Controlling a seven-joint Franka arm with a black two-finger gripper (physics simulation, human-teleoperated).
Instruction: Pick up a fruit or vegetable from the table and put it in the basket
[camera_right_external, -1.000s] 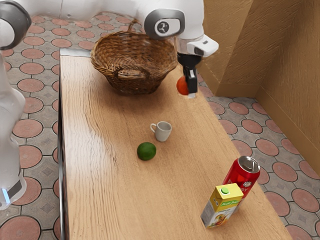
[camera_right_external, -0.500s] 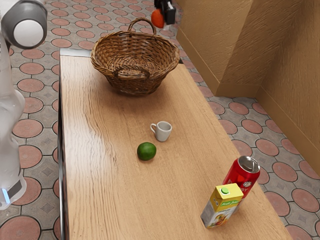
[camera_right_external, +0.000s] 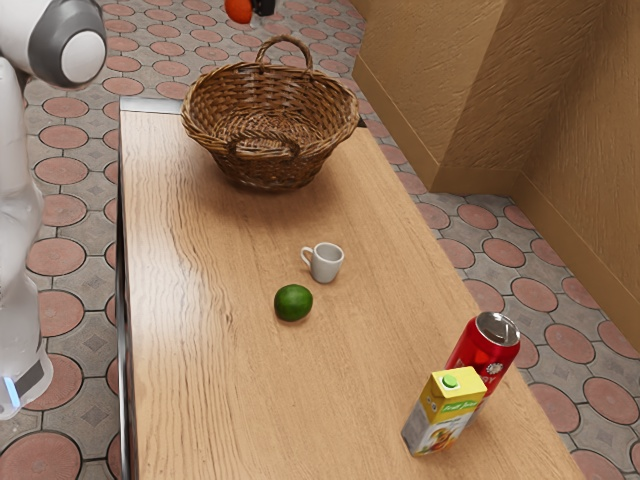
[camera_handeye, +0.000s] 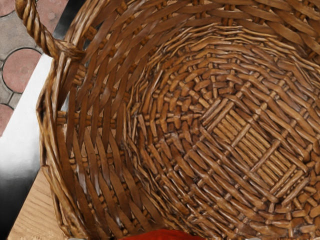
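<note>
exterior view | wooden table (camera_right_external: 220, 390) | tiled floor (camera_right_external: 75, 300) | gripper (camera_right_external: 257, 8) (over basket (camera_right_external: 300, 165)) apparently clasping orange-red fruit (camera_right_external: 238, 10)

We see a small, light-grey cup with a handle (camera_right_external: 326, 264) near a smooth, rounded, dark-green fruit (camera_right_external: 293, 303). Well apart from them, we see an upright red metal can (camera_right_external: 484, 347) just beside a yellow-and-grey juice carton with a green cap (camera_right_external: 443, 415). Beyond, we see a textured brown wall (camera_right_external: 580, 130).

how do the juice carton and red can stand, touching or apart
Cannot tell: in the exterior view the juice carton overlaps the red can, hiding any gap.
</note>
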